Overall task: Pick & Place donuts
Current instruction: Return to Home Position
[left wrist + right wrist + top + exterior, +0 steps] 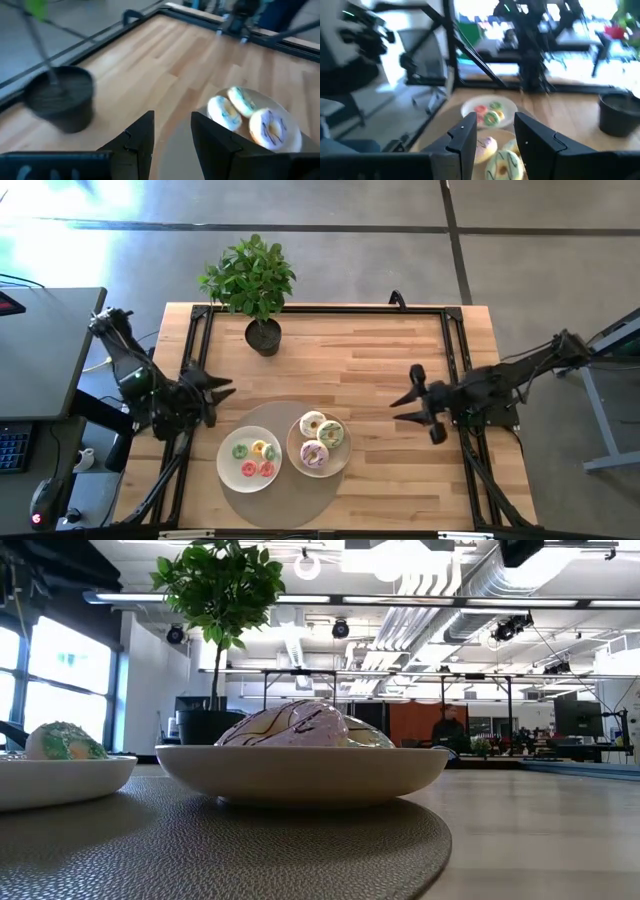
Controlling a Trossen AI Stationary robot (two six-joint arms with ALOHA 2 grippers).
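Three larger donuts, iced cream (312,423), green (330,433) and pink (314,454), lie on the right white plate (343,457). Several tiny donuts (255,459) in red-pink, green and yellow lie on the left white plate (228,470). Both plates rest on a round grey mat (285,500). My left gripper (222,390) hovers open near the table's left edge, left of the plates. My right gripper (405,406) hovers open to the right of the plates. The left wrist view shows the larger donuts (252,117) beyond my left gripper (172,132). The right wrist view shows both plates beyond my right gripper (495,131).
A potted plant (254,280) in a dark pot (264,337) stands at the table's far side, left of centre. A black frame rail (330,310) runs along the table's far edge and both sides. Bare wood (370,370) lies between the grippers and beyond the plates.
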